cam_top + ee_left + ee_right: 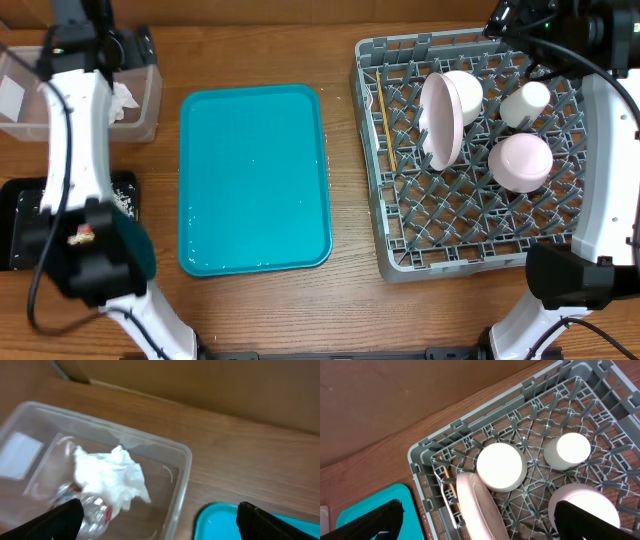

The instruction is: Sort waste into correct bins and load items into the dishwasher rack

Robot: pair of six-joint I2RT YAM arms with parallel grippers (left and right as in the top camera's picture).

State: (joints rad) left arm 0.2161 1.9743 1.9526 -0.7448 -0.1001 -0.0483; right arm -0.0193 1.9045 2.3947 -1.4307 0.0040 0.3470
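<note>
My left gripper (pixel 157 517) hangs open above the right end of the clear tub (pixel 182 455), holding nothing. A crumpled white napkin (pixel 112 472) and the red-and-silver wrapper (pixel 97 510) lie inside the tub (pixel 150 100). The grey dishwasher rack (pixel 370 150) holds a plate on edge (pixel 440 120), a bowl behind it (pixel 465 88), a cup (pixel 525 103), an upturned bowl (pixel 520 162) and a chopstick (pixel 386 125). Above the rack's far right corner my right gripper (pixel 480 520) is open and empty, over the plate (pixel 477 505), a bowl (pixel 501 466) and the cup (pixel 566 451).
The bare teal tray (pixel 255 180) lies between the tub and the rack. A black tray (pixel 20 230) with beige scraps (pixel 122 195) sits at the lower left, partly hidden by my left arm. A brown wall stands behind the table.
</note>
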